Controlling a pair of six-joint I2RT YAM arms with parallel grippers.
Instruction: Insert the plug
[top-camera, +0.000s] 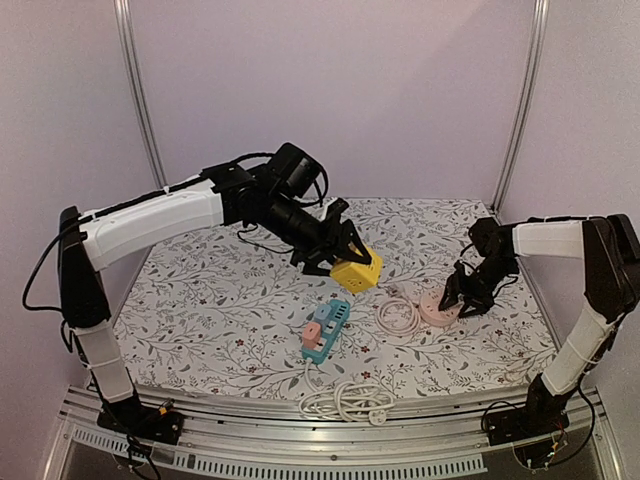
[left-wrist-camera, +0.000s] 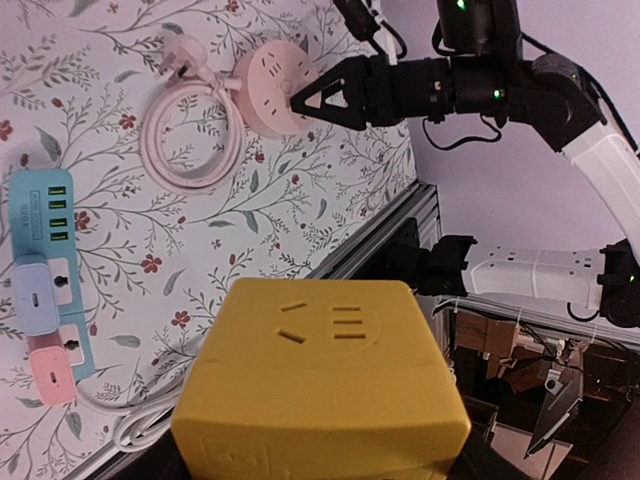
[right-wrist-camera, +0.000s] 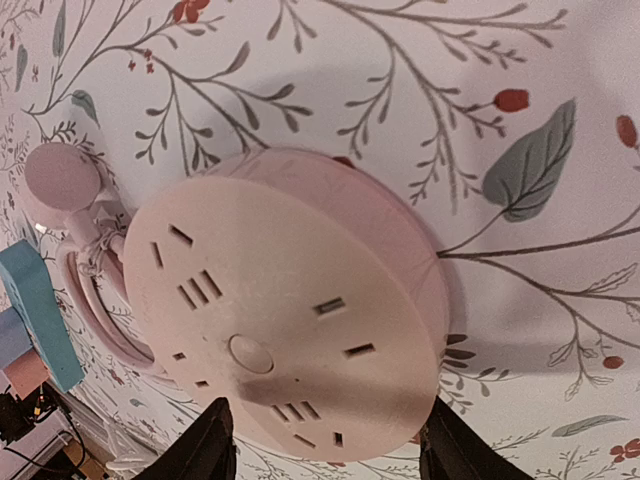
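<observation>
Top view, read as a clock face centred on the tabletop (top-camera: 200, 300). I count two arms, one yellow socket cube, one round pink socket disc, one blue power strip and one white cord bundle.

- **Left gripper (top-camera: 338, 252):** the jaws hold the yellow socket cube (top-camera: 357, 270) in the air just above the centre. The cube's slotted face is turned towards the left wrist camera.
- **Right gripper (top-camera: 458, 300):** at 3 o'clock, the jaws straddle the round pink socket disc (top-camera: 438, 312), one finger on each side of its rim. I cannot tell whether they are pressing on it. The disc lies flat on the tabletop.
- **Pink cord (top-camera: 398, 316):** it lies in one coil touching the disc on its 9 o'clock side.
- **Pink plug (left-wrist-camera: 183, 55):** there is one, lying free on the tabletop at the coil's far edge.
- **Blue power strip (top-camera: 328, 328):** it lies at 6 o'clock and carries two adapters, one lavender (top-camera: 322, 318) and one pink (top-camera: 312, 334).
- **White cord bundle (top-camera: 345, 400):** it lies at the near edge.
</observation>
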